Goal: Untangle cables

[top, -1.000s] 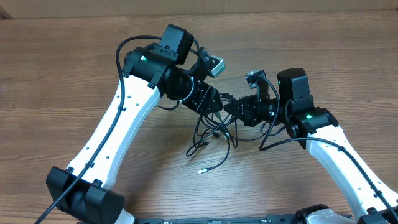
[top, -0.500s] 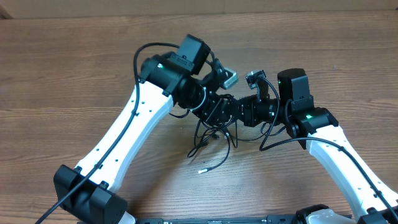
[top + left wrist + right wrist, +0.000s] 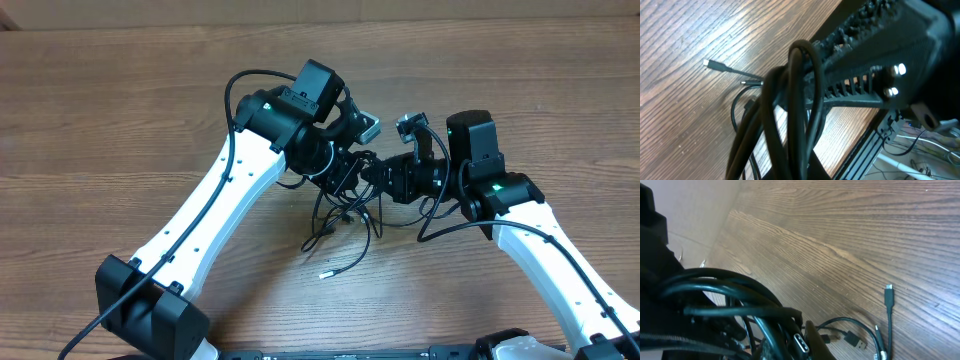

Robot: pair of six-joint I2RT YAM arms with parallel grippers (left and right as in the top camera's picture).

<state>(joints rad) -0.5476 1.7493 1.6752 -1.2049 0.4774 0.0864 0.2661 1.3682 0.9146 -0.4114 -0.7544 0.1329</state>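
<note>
**Overhead view, centre of frame.** My left gripper (image 3: 348, 172) and my right gripper (image 3: 382, 180) meet nose to nose above the cables (image 3: 345, 218). The cables hang from them in loose black loops down to the table (image 3: 120, 120).

**Change over the last second.** My left arm has swung in from the left of the frame toward the right gripper. Its jaws were half spread on the approach and are now pressed together on the top of the bundle. In the left wrist view, the cables arch close across the lens. My right gripper has not shifted. Its jaws are closed on the same bundle, which crowds the lower left of the right wrist view.

**Loose end.** One silver-tipped plug (image 3: 323, 274) lies free on the wood, below the tangle.

**Reading.** Both of my grippers now appear to have a hold on the knot, so the likely next step is to draw the two holds apart. The loops are still visibly crossed, so I judge the untangling barely begun.
</note>
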